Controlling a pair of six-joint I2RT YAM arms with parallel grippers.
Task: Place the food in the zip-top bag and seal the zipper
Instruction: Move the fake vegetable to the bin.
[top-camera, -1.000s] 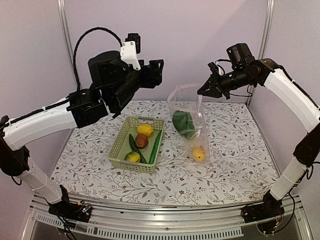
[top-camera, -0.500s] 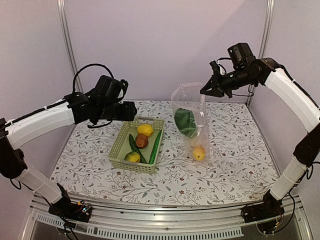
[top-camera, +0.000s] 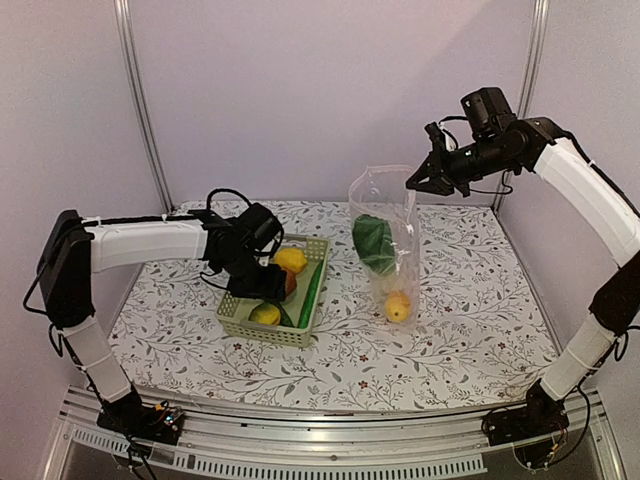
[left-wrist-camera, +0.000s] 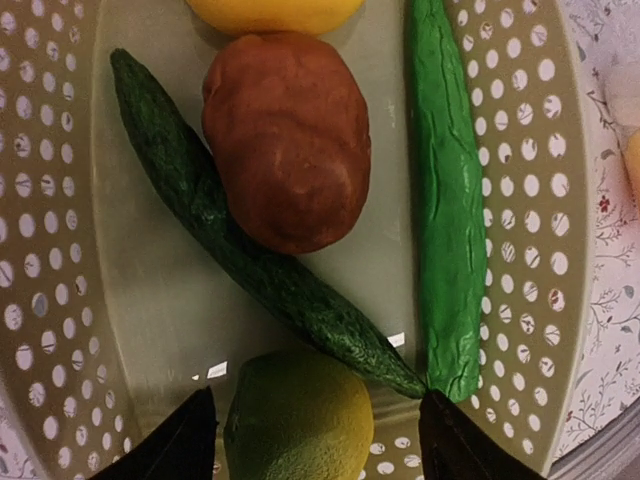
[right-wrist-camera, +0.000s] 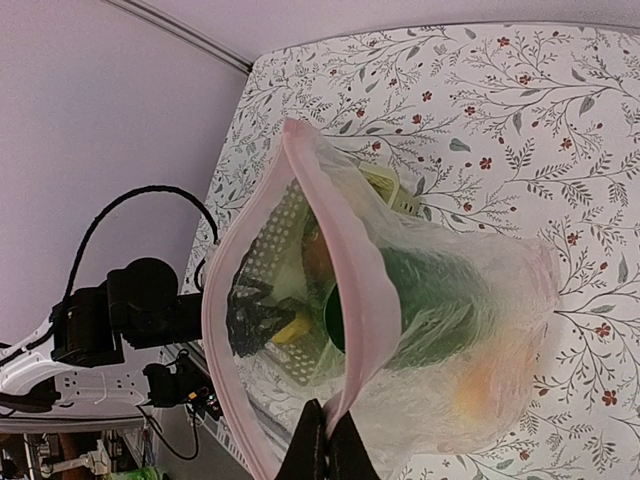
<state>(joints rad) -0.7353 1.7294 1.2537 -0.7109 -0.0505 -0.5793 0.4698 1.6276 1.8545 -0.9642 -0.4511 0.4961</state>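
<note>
Floral cloth is covering the table (top-camera: 470, 340), with pale walls behind. Right gripper (right-wrist-camera: 325, 440) is pinching one lip of the bag (top-camera: 385, 215) at its pink zipper (right-wrist-camera: 340, 260), lifting it at frame centre so the mouth is gaping for loading; a leafy green (top-camera: 372, 243) and a bagged lemon (top-camera: 397, 306) are lying inside. Left gripper (left-wrist-camera: 315, 445) is hovering low in the basket (top-camera: 236, 305), fingers spread either side of a near lemon (left-wrist-camera: 300, 420), probably lining up a grasp. A brown piece (left-wrist-camera: 285, 140) and cucumbers (left-wrist-camera: 445, 200) are waiting beyond it. Whether the fingers are touching that lemon is unclear; a yellow piece (left-wrist-camera: 275, 10) is being cut off at the wrist view's top edge.
</note>
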